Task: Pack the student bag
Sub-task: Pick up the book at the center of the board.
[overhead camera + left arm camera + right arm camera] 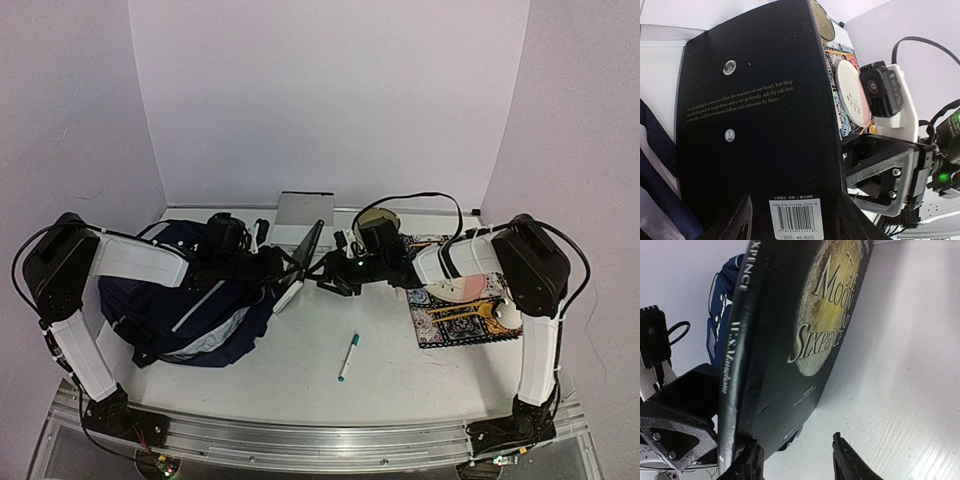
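Observation:
The student bag [190, 300], dark navy with pale stripes, lies at the left of the table; its blue fabric also shows past the book [722, 305]. A black book [303, 258] stands tilted on edge between the two arms. My left gripper [272, 268] faces its back cover [755, 125], jaws open, fingertips [737, 220] set wide near the barcode. My right gripper [325, 278] faces the front cover [800, 330]. It is open [797, 460]: one finger [747, 462] sits at the spine's lower corner, the other stands apart over bare table.
A blue-capped white pen [347, 356] lies on the table in front of the grippers. A patterned cloth [455, 320] with a pink-and-white round item [455, 290] on it lies at the right. A grey box [305, 210] and a round tin [378, 217] stand at the back.

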Robot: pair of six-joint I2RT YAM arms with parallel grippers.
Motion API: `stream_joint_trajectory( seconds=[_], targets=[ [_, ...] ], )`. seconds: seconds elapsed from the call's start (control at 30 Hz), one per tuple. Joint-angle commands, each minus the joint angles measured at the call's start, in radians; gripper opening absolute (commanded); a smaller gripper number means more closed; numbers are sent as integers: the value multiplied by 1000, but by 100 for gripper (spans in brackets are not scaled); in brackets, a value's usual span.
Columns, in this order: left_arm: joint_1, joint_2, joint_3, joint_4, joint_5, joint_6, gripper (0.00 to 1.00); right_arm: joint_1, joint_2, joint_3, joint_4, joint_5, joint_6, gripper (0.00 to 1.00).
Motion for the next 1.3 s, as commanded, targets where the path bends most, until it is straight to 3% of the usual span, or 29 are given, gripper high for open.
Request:
stream_joint_trajectory(
  seconds=[0.0,0.3,0.53,0.7,1.1,1.27],
  targets=[
    [-6,-28,71,-29,9,-29,64,18,39,87,45,-46,13,48],
    [-6,-19,151,-140,4,-39,68,38,62,124,45,-57,13,48],
    [-6,32,241,-345,-122,18,64,47,79,145,45,-63,15,48],
    [-6,62,293,-440,-187,63,55,53,94,161,44,-66,16,48],
    [-6,40,371,-570,-298,181,9,56,44,114,41,-37,-4,50],
    [0,4,378,-583,-324,185,0,55,-24,61,36,-2,-30,53]
  ],
)
